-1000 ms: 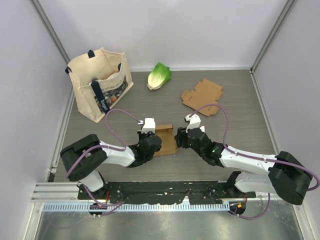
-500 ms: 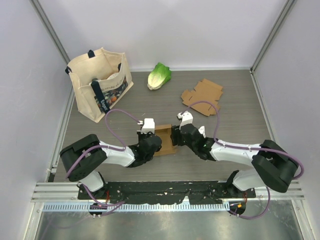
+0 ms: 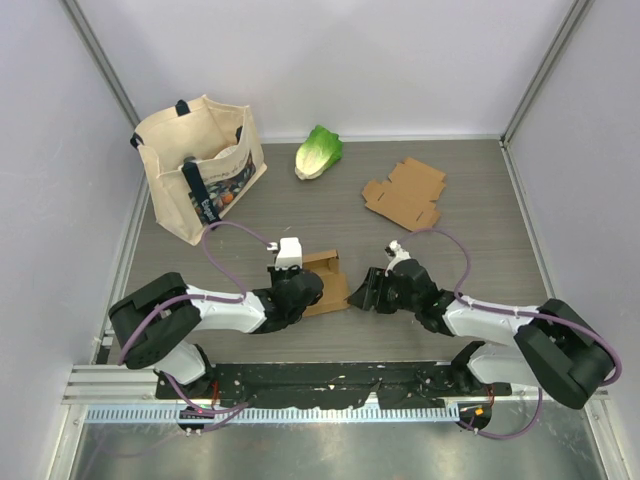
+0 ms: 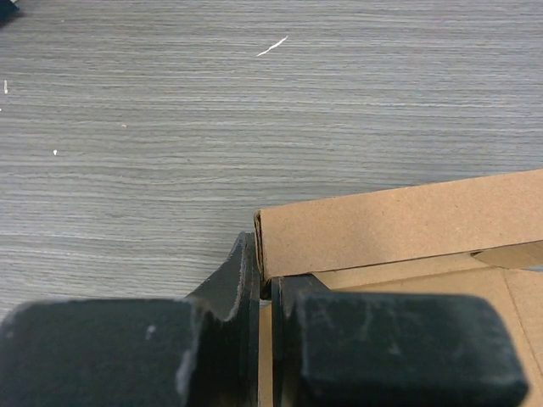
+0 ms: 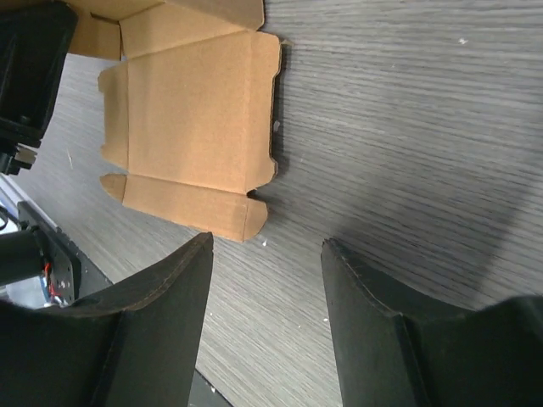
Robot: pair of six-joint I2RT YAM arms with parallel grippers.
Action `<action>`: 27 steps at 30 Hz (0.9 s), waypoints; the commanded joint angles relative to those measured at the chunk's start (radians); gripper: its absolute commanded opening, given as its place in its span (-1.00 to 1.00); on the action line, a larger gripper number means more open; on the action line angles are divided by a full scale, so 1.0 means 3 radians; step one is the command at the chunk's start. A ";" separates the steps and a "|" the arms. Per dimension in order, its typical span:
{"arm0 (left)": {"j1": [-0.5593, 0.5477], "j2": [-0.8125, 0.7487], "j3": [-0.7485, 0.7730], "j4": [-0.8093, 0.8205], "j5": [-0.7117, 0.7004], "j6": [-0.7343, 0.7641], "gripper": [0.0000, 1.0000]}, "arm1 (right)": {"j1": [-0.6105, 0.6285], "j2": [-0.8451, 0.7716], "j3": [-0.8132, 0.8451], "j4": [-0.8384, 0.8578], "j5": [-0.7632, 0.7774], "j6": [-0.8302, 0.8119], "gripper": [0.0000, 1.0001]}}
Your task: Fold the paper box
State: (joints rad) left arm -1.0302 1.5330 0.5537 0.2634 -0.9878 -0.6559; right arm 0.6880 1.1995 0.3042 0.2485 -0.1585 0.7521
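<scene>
near the front edge of the table point(image 3: 480, 240): paper box point(image 3: 330, 285) lies partly folded between the two claws
left gripper point(image 4: 265, 292): pinched tight on the box's upright side wall
right gripper point(image 5: 267, 250): fingers spread wide, holding nothing, just beside the box
far side: flat cardboard blank point(image 3: 405, 193), lettuce point(image 3: 318, 150), tote bag point(image 3: 200, 165)
</scene>
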 commanded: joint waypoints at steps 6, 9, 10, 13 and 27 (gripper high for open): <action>0.0003 -0.0124 0.0087 -0.0213 -0.0220 -0.0278 -1.00 | 0.0003 0.0608 -0.0170 0.1057 -0.0387 0.0846 0.09; -0.0002 -0.0130 0.0102 -0.0274 -0.0235 -0.0314 -1.00 | 0.0003 0.0884 -0.0232 0.1584 -0.0489 0.1266 -0.24; 0.0003 -0.0130 0.0118 -0.0295 -0.0235 -0.0324 -1.00 | 0.0003 0.0956 -0.0247 0.1894 -0.0520 0.1363 -0.37; 0.0003 -0.0160 0.0128 -0.0351 -0.0225 -0.0339 -1.00 | 0.0003 0.1211 -0.0262 0.2178 -0.0540 0.1537 -0.70; 0.0003 -0.1478 0.0082 -0.2273 0.1404 -0.1091 0.40 | 0.0013 0.0722 -0.0018 0.0914 -0.0377 0.2233 -1.00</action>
State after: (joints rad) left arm -1.0275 1.2350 0.5968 -0.2245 -0.8036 -0.9001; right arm 0.6872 1.5364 0.2340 0.7666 -0.3176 1.3598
